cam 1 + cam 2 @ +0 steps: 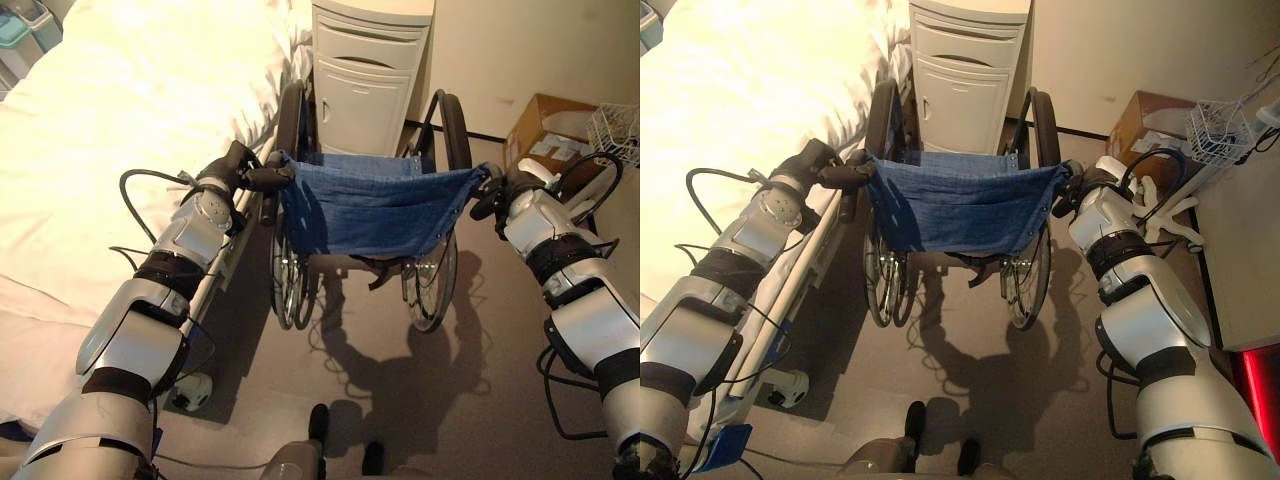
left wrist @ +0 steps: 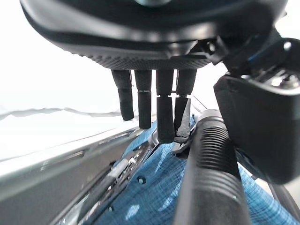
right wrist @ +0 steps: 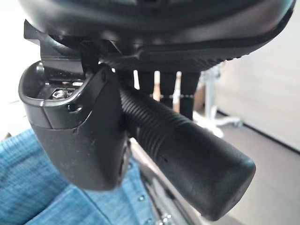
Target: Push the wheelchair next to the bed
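Wheelchair [image 1: 365, 215] with blue fabric backrest [image 1: 370, 200] stands centre, just right of bed [image 1: 120, 130], facing white bedside cabinet [image 1: 365, 80] at far side. Left hand [image 1: 238, 168] at left push handle [image 2: 211, 164], fingers straight beside grip, not wrapped. Right hand [image 3: 79, 136] clasps right push handle [image 3: 187, 154]. Cardboard box [image 1: 550, 135] far right.

Folding wheelchair with a blue cloth backrest [image 1: 370, 205] drawn up alongside the white-sheeted bed [image 1: 130, 130].

The wheelchair stood upright on its spoked wheels, its back toward the camera and its front facing away, its left wheel just beside the bed's edge rail. Its blue fabric back hung slack between two black ribbed push handles. The bed, covered in pale rumpled bedding, lay to the wheelchair's left, running the same way as the chair.
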### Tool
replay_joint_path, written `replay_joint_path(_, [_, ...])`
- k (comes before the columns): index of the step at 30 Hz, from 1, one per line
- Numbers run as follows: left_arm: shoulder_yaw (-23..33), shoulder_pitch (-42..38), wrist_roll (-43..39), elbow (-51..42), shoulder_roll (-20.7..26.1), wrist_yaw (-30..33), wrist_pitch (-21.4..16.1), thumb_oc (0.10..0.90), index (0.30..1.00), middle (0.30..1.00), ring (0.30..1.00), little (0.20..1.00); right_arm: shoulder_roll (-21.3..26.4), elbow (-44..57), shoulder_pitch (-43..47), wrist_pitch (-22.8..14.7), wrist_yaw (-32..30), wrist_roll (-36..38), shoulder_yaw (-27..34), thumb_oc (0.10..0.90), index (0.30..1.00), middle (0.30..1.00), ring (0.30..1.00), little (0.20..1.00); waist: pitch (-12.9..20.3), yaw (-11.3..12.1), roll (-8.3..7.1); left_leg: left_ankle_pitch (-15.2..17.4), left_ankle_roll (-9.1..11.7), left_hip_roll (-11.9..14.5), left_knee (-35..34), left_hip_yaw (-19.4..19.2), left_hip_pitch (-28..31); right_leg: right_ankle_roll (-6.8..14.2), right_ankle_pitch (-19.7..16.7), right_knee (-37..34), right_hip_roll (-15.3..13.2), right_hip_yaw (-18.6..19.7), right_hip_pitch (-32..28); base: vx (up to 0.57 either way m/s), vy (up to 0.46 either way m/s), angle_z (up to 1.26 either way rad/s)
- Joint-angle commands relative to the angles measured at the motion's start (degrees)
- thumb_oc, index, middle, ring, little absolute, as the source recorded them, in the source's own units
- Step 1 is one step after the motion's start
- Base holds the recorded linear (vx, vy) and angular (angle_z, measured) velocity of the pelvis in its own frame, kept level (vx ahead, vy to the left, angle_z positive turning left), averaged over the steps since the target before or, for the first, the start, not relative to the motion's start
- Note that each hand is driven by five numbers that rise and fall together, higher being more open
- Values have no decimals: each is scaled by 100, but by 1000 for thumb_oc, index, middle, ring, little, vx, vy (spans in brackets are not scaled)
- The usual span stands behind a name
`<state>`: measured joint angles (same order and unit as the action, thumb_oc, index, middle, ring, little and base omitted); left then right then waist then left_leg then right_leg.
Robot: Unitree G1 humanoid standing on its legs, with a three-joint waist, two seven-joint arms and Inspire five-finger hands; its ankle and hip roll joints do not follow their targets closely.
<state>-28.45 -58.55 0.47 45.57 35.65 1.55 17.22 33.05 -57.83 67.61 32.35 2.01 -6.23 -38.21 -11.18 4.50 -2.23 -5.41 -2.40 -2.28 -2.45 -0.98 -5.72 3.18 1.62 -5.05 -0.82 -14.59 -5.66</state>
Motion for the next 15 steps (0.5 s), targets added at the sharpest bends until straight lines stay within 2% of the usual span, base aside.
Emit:
replay_joint_path(1, [-256,450,-329,198,186,-396,382,800,900,900,900,900,-862,907,-21,-652,705,425,-235,800,900,900,900,900,-378,511,55,43,227,71,171,-355,63,544,-614,678,-826,88,309,15,6,-3])
replay_joint_path(4, [-48,569,-765,-1,269,-751,615,800,900,900,900,900,-599,1160,115,-426,760,806,-130,800,900,900,900,900,-326,490,90,50,233,67,155,-347,139,516,-536,686,-804,100,243,9,3,-6])
replay_joint_path(8, [97,609,-1268,-40,390,-956,614,800,900,900,900,900,-392,1281,352,-236,649,1284,-71,800,900,900,900,900,-233,448,119,61,239,62,109,-333,247,495,-459,704,-765,124,202,16,7,-3])
replay_joint_path(11, [216,564,-2051,-30,558,-1054,584,800,900,900,900,900,-162,1325,553,-204,400,1946,-11,800,900,900,900,900,-106,390,146,92,239,58,75,-326,392,456,-367,745,-715,153,142,49,16,0])
replay_joint_path(15, [379,553,-2577,-51,695,-1070,445,800,900,900,900,900,69,1432,689,-282,-70,2339,57,800,900,900,900,900,-1,348,142,115,241,60,20,-326,508,426,-317,759,-671,163,90,27,-4,4])
